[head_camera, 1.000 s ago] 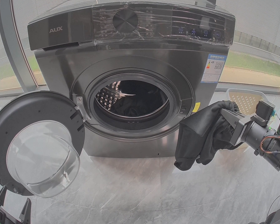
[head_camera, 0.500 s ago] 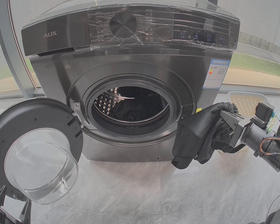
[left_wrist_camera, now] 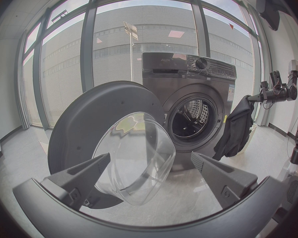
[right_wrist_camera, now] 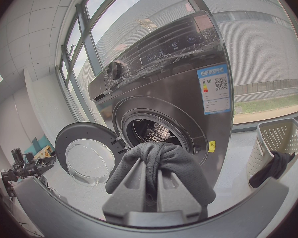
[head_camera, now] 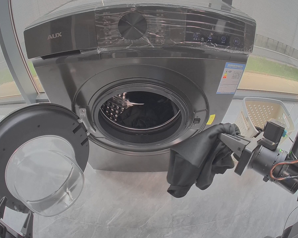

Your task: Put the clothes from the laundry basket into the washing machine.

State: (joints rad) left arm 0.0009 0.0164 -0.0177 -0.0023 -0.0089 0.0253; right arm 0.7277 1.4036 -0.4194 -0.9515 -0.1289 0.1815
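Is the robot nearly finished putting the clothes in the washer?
Partway. Done: the door is open and dark clothes lie in the drum. In hand: the right gripper is shut on a dark garment, hanging in front of the washing machine, not inside yet. Left: that one goes in, and another dark piece hangs over the laundry basket rim.

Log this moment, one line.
right end effector: shut on dark grey fabric garment | left end effector: open | round grey washing machine door: open | garment: outside drum
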